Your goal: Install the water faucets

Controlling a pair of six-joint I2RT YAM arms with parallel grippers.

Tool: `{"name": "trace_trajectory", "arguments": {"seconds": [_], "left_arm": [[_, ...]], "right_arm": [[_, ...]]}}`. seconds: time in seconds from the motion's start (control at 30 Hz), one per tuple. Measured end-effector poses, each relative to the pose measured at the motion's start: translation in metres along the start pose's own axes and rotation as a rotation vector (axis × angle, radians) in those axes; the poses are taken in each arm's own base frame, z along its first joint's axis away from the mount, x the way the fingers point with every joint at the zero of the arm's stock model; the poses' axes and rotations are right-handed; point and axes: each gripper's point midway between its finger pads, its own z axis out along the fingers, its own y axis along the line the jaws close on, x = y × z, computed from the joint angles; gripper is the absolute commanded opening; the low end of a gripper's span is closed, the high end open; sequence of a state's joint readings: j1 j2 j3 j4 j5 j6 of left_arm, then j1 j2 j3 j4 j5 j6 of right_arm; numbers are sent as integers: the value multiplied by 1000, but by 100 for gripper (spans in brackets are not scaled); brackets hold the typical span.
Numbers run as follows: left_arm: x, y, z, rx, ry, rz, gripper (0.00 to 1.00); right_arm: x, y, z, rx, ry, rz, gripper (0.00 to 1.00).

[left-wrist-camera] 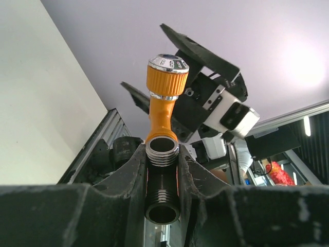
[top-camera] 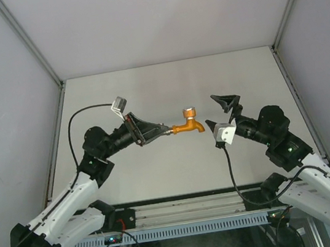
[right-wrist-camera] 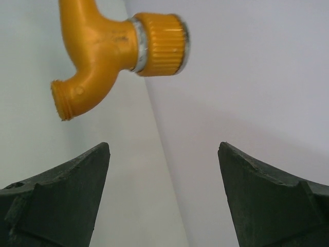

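The orange-yellow faucet (top-camera: 188,126) hangs in the air over the table's middle, knob up and spout pointing right. It sits on the far end of a grey metal pipe fitting (left-wrist-camera: 162,203). My left gripper (top-camera: 166,131) is shut on that fitting, which lies between its fingertips (left-wrist-camera: 198,172). In the left wrist view the faucet (left-wrist-camera: 163,110) stands up beyond the jaws. My right gripper (top-camera: 210,110) is open and empty, just right of the spout and not touching it. In the right wrist view the faucet (right-wrist-camera: 103,46) is above and left of the gripper's gap (right-wrist-camera: 164,149).
The white table top (top-camera: 172,91) is bounded by grey walls on the left, right and back. An aluminium rail (top-camera: 190,210) with the arm bases runs along the near edge. The right arm's white camera housing (top-camera: 224,133) sits behind its fingers.
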State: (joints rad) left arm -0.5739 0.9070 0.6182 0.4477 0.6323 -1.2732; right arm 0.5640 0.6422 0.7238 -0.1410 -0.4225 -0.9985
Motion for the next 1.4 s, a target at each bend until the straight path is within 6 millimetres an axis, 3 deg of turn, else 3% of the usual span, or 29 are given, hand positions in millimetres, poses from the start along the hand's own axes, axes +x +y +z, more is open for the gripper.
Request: {"name": "trace_trajectory", "arguments": {"seconds": [0.23,0.3,0.6,0.87,1.13,1.4], "left_arm": [[-4,-6,1,-3,-12,-41,0],[-5,-5,2,-10,-19,-56,0],[-7,-4,2,-19,-32,-90,0],[-9,-4,2,-22,-42,-109,0],[-12,-7,3,-10,-55,-112,0],[-9,-7,2,-9,-44,-76,0]], "right_arm": [[0,15,7,-30,10,-117,87],[-15,20,12,-38,-36,-156,88],[-38,5,29,40,-105,-295,87],[-60,1,38,73,-177,-367,76],[-60,9,43,48,-184,-364,35],[-58,29,40,-70,-177,-204,7]]}}
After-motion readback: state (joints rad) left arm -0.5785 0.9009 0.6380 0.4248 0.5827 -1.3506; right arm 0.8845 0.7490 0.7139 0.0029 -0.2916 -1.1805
